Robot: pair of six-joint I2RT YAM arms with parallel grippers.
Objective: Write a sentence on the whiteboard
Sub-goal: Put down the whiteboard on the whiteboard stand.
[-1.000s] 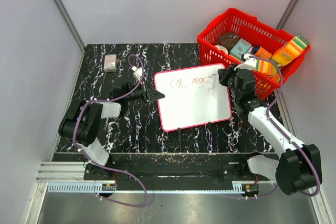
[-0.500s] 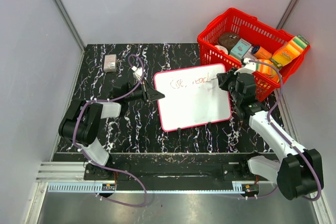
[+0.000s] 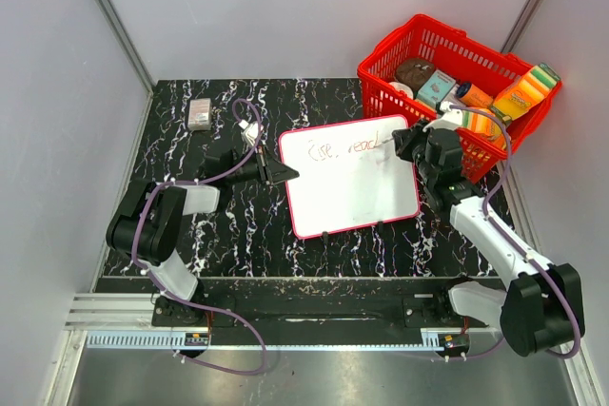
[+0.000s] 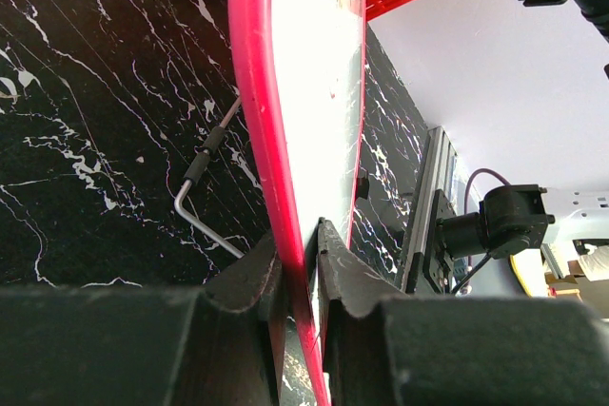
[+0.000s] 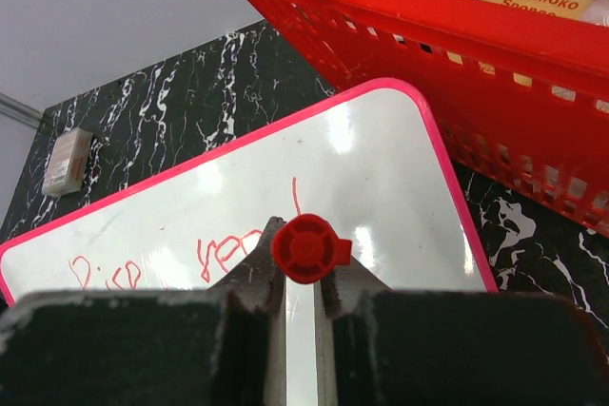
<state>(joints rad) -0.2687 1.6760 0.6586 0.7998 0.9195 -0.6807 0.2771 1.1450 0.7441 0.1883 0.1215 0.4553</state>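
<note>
Right wrist only shows R gripper (image 5: 304,275) clamped on red marker (image 5: 309,247); L gripper (image 4: 299,246) clamps whiteboard (image 4: 319,92) edge.

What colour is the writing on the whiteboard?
The writing on the whiteboard is red; the right wrist view shows it best.

Whiteboard (image 3: 354,195) on black table (image 3: 238,230); my left gripper (image 3: 287,174) at its left edge, my right gripper (image 3: 395,143) at the sentence (image 3: 344,149)'s end, just beside the red basket (image 3: 379,92).
</note>
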